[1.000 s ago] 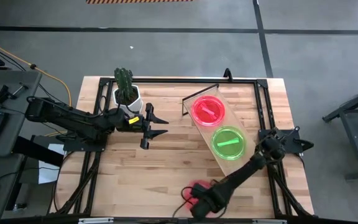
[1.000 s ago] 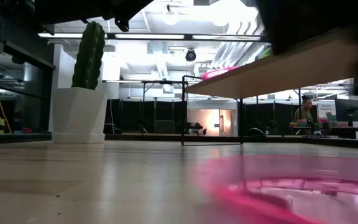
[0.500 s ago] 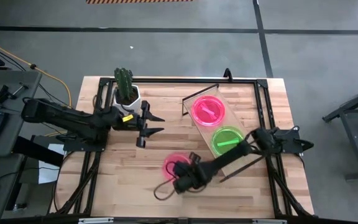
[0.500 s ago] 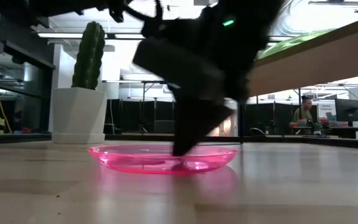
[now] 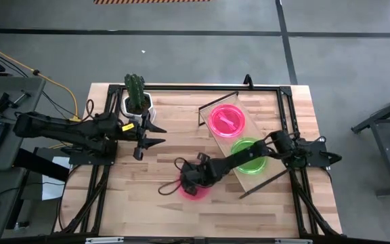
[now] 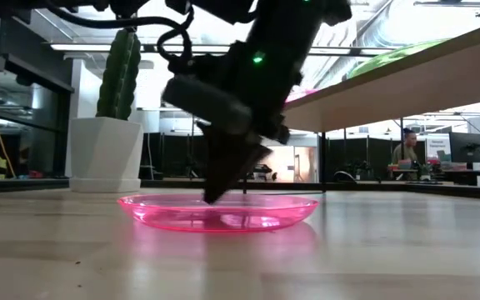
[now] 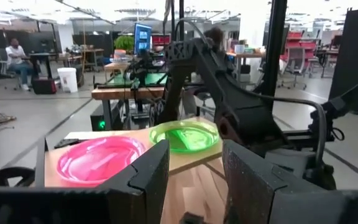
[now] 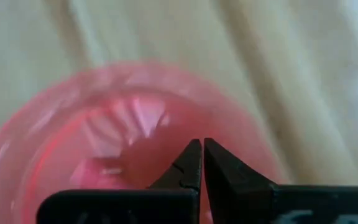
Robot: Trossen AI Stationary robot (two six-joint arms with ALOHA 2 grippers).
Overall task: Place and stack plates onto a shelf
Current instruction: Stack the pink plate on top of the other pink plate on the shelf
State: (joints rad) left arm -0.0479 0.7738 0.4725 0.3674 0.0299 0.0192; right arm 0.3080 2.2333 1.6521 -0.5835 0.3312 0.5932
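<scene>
One pink plate (image 5: 196,192) (image 6: 223,215) lies flat on the tabletop near its middle. My right gripper (image 5: 185,181) (image 6: 211,198) (image 8: 201,143) is shut and slants down into that plate's hollow. The shelf (image 5: 221,141) (image 6: 407,83) stands at the back right, bearing a pink plate (image 5: 225,120) (image 7: 98,160) and a green plate (image 5: 249,154) (image 7: 185,135). My left gripper (image 5: 162,135) (image 7: 194,174) hangs open and level beside the cactus pot, holding nothing. My right gripper's shut fingertips (image 6: 213,193) dip below the rim into the plate's hollow (image 8: 135,155), toward its left part. They come slanting down from the table's right. The plate lies flat on the table. Whether the tips bear on its floor, I cannot tell.
A white pot with a cactus (image 5: 137,103) (image 6: 107,154) stands at the back left, close behind my left gripper. A black frame (image 5: 181,88) runs along the table's edges. Bare wood (image 5: 141,196) lies left of and in front of the loose plate.
My right gripper has swung from the near edge toward the table's left and far side, rolling its wrist. The pink plate has slid with it away from the near edge to mid-table, then stayed put. My left gripper has drawn back toward the left edge, staying open.
</scene>
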